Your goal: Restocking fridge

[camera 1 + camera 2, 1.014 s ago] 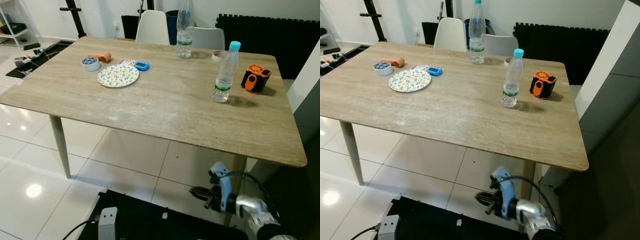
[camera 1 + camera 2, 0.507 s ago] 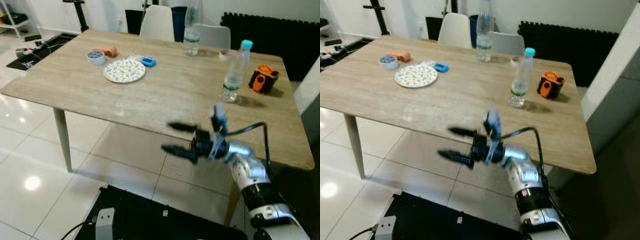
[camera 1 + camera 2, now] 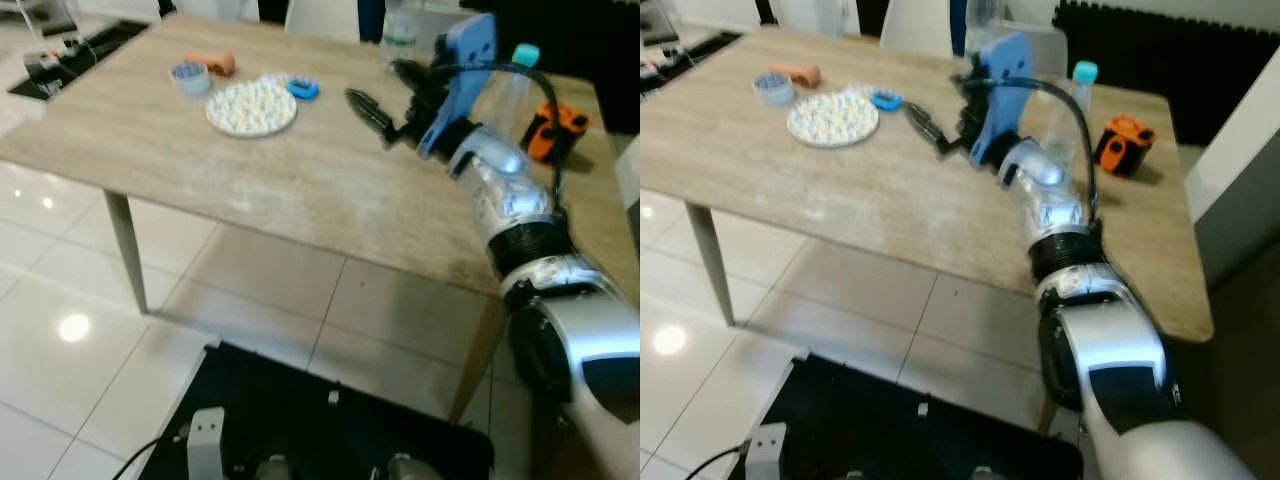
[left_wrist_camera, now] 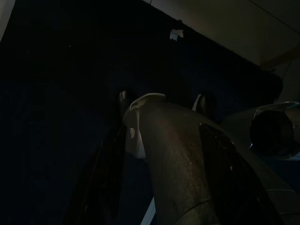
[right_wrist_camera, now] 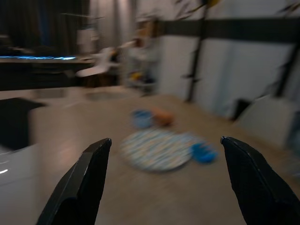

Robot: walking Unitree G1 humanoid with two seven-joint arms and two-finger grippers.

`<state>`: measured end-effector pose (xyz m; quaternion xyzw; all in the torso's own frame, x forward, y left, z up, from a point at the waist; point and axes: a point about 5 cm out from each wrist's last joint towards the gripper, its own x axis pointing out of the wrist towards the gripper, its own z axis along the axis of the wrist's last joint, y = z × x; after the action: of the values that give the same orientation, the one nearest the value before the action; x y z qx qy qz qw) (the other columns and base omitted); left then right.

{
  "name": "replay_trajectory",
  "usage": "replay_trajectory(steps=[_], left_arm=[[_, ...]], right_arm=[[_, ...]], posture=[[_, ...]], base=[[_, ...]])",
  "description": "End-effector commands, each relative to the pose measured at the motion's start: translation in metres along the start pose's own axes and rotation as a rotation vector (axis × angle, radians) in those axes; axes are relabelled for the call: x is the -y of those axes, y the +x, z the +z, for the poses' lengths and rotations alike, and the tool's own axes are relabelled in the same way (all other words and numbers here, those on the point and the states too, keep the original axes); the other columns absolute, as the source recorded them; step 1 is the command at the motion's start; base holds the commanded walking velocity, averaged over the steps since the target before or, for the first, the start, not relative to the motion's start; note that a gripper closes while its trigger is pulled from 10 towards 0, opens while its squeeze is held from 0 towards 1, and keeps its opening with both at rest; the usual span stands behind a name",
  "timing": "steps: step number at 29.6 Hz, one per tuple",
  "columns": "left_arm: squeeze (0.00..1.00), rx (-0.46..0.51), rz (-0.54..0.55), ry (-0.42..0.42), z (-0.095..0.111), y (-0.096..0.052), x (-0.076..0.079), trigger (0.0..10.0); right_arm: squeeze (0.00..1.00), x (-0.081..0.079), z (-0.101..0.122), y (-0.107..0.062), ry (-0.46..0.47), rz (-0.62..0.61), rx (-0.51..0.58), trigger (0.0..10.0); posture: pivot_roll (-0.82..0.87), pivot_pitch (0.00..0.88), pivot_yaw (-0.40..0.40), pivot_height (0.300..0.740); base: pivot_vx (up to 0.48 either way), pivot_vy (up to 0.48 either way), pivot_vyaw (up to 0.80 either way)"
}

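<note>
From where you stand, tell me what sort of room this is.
Probably a dining area in a home: a wooden table on a glossy tiled floor, with a patterned plate and a water bottle on it. The right gripper is raised over the table.

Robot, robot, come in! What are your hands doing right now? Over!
Right gripper open, empty, above the table. Left arm idle. Water bottle upright behind the right arm, untouched. Plate off to the side.

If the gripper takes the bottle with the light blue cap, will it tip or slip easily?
The bottle stands tall and narrow on the table, so a sideways push likely tips it. Its clear plastic wall looks smooth, perhaps slippery and soft. The right gripper is open, above the table.
</note>
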<state>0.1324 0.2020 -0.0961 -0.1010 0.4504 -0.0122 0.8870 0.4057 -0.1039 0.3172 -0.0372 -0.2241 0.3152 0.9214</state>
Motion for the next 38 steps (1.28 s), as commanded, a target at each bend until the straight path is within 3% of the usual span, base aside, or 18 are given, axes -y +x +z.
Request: replay_trajectory(steps=[1, 5, 7, 9, 10, 13, 17, 25, 29, 34, 35, 38], left_arm=[[0.0, -0.11, 0.011, -0.022, -0.031, -0.009, -0.002, 10.0], [0.0, -0.042, 0.029, -0.044, -0.02, -0.008, -0.006, 10.0], [0.0, 0.04, 0.037, -0.05, -0.005, -0.007, -0.012, 10.0], [0.0, 0.132, 0.039, -0.053, 0.015, -0.006, -0.017, 10.0], [0.0, 0.132, 0.039, -0.053, 0.015, -0.006, -0.017, 10.0], [0.0, 0.223, 0.016, 0.0, 0.038, -0.004, -0.018, 10.0], [0.0, 0.293, -0.016, 0.054, 0.05, -0.005, -0.015, 10.0], [0.0, 0.308, -0.038, 0.079, 0.042, -0.009, -0.011, 10.0], [0.0, 0.279, -0.04, 0.085, 0.03, -0.012, -0.012, 10.0], [0.0, 0.275, -0.04, 0.087, 0.027, -0.013, -0.013, 10.0], [0.0, 0.271, -0.04, 0.089, 0.025, -0.014, -0.014, 10.0], [0.0, 0.263, -0.042, 0.092, 0.024, -0.015, -0.015, 10.0]], right_arm=[[0.0, 0.003, -0.002, 0.0, -0.016, -0.04, -0.017, 10.0], [0.0, 0.017, 0.018, 0.008, -0.081, -0.139, -0.01, 10.0], [0.0, 0.028, 0.031, 0.01, -0.157, -0.224, -0.02, 10.0], [0.0, 0.037, 0.038, 0.009, -0.187, -0.283, -0.032, 10.0], [0.0, 0.037, 0.038, 0.009, -0.187, -0.283, -0.032, 10.0], [0.0, 0.05, 0.045, 0.004, -0.235, -0.367, -0.055, 10.0], [0.0, 0.062, 0.059, 0.001, -0.281, -0.439, -0.033, 10.0], [0.0, 0.085, 0.084, -0.012, -0.328, -0.574, 0.018, 10.0], [0.0, 0.109, 0.101, -0.032, -0.359, -0.691, 0.045, 10.0], [0.0, 0.12, 0.104, -0.045, -0.373, -0.743, 0.032, 10.0], [0.0, 0.131, 0.104, -0.058, -0.379, -0.792, 0.019, 10.0], [0.0, 0.138, 0.104, -0.068, -0.376, -0.83, 0.014, 10.0]], posture=[[0.07, 0.179, -0.063, 0.74], [0.1, 0.236, -0.075, 0.74], [0.11, 0.258, -0.076, 0.74], [0.12, 0.274, -0.079, 0.74], [0.12, 0.274, -0.079, 0.74], [0.14, 0.299, -0.074, 0.74], [0.16, 0.328, -0.07, 0.74], [0.17, 0.341, -0.066, 0.74], [0.17, 0.344, -0.063, 0.74], [0.17, 0.344, -0.058, 0.74], [0.17, 0.339, -0.054, 0.74], [0.17, 0.338, -0.053, 0.74]], base=[[0.0, 0.0, 0.0], [0.0, 0.0, 0.0], [0.0, 0.0, 0.0], [0.0, 0.0, 0.0], [0.0, 0.0, 0.0], [0.0, 0.0, 0.0], [0.0, 0.0, 0.0], [0.0, 0.0, 0.0], [0.0, 0.0, 0.0], [0.0, 0.0, 0.0], [0.0, 0.0, 0.0], [0.0, 0.0, 0.0]])
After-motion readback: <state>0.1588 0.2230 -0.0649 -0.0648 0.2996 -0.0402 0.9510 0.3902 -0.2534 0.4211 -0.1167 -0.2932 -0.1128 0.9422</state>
